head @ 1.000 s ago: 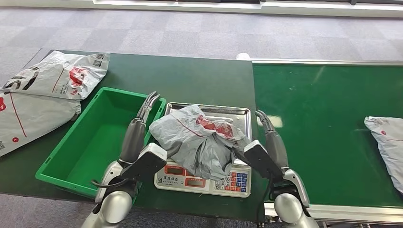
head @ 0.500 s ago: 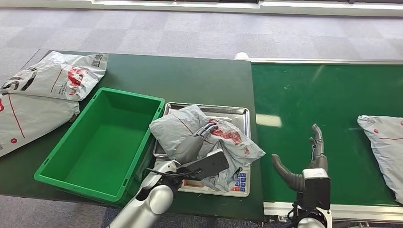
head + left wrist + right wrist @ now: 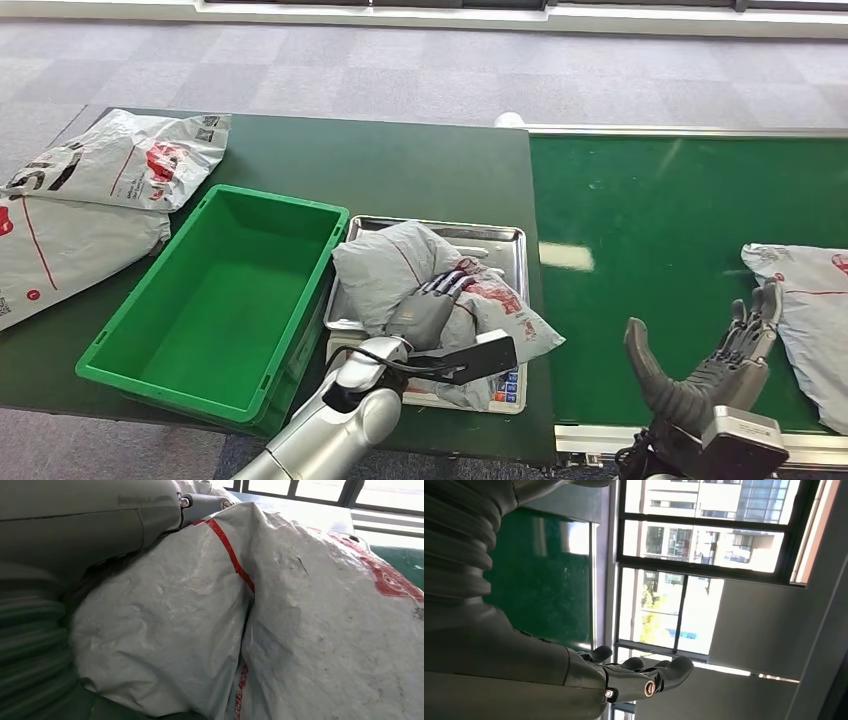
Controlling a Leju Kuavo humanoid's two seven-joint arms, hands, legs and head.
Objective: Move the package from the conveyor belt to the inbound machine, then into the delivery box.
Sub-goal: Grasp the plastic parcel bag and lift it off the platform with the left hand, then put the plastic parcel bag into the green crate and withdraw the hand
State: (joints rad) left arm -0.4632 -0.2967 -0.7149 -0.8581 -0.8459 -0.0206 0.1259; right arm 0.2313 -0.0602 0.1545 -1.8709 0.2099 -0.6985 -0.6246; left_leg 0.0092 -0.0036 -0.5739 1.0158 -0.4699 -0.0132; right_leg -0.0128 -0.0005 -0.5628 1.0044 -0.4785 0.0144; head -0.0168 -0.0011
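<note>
A crumpled grey package (image 3: 395, 272) with red print lies on the steel tray (image 3: 503, 240) of the inbound scale (image 3: 505, 385). My left hand (image 3: 432, 305) lies over its top, fingers curled into the plastic and gripping it. In the left wrist view the package (image 3: 300, 625) presses against the palm, with fingers (image 3: 205, 501) over its upper edge. My right hand (image 3: 715, 375) hovers open above the green conveyor belt (image 3: 650, 220), fingers spread, holding nothing; in the right wrist view the hand (image 3: 624, 680) is open too. The green delivery box (image 3: 215, 300) stands just left of the scale.
Another grey package (image 3: 810, 310) lies on the belt at the right edge, close to my right hand. Two more grey packages (image 3: 125, 155) (image 3: 60, 250) lie on the dark table at the far left. The belt's metal rail (image 3: 600, 440) runs along the front.
My left hand moved from beside the box onto the package and closed on it. My right hand let go and swung right over the belt. The belt's package drifted left.
</note>
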